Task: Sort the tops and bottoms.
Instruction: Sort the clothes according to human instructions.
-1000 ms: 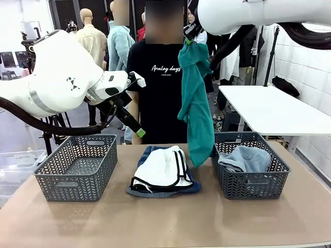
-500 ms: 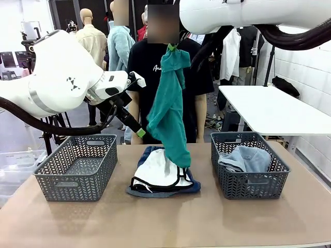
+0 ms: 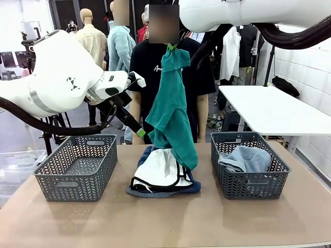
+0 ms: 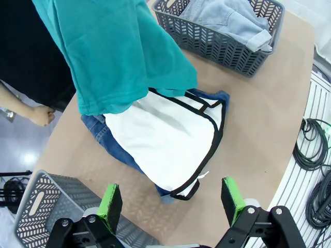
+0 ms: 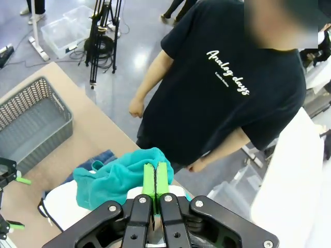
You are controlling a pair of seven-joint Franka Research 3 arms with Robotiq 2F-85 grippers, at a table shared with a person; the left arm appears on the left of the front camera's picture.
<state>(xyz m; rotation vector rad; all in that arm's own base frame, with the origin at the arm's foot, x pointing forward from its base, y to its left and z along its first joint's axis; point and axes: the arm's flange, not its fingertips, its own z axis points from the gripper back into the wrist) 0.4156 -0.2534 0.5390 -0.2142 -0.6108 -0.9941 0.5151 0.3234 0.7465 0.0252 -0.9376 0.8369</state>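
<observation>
The teal-green top [image 3: 173, 108] hangs from my right gripper [image 3: 172, 48], which is shut on its upper edge high above the table's middle. In the right wrist view the green fingers [image 5: 155, 178] pinch the bunched teal fabric [image 5: 114, 178]. Its hem dangles over white shorts with black trim [image 3: 160, 168], which lie on mid-blue denim shorts [image 3: 146, 152]. Faded grey-blue denim [image 3: 245, 157] lies in the right basket [image 3: 248, 188]. My left gripper [image 3: 137, 129] hovers open between the left basket [image 3: 77, 183] and the pile; its wrist view looks down past the open fingers [image 4: 170, 196] at the white shorts [image 4: 165, 139] and the teal top [image 4: 114, 57].
A person in a black T-shirt [image 3: 155, 82] stands at the far edge, one hand [image 4: 41, 114] near the table. The left basket [image 4: 36, 212] holds nothing. A white table [image 3: 269, 108] stands at the back right. Bare tabletop runs along the front.
My right gripper has carried the teal top leftward, from beside the right basket to above the central pile. The hem has swung slightly. My left arm has stayed still.
</observation>
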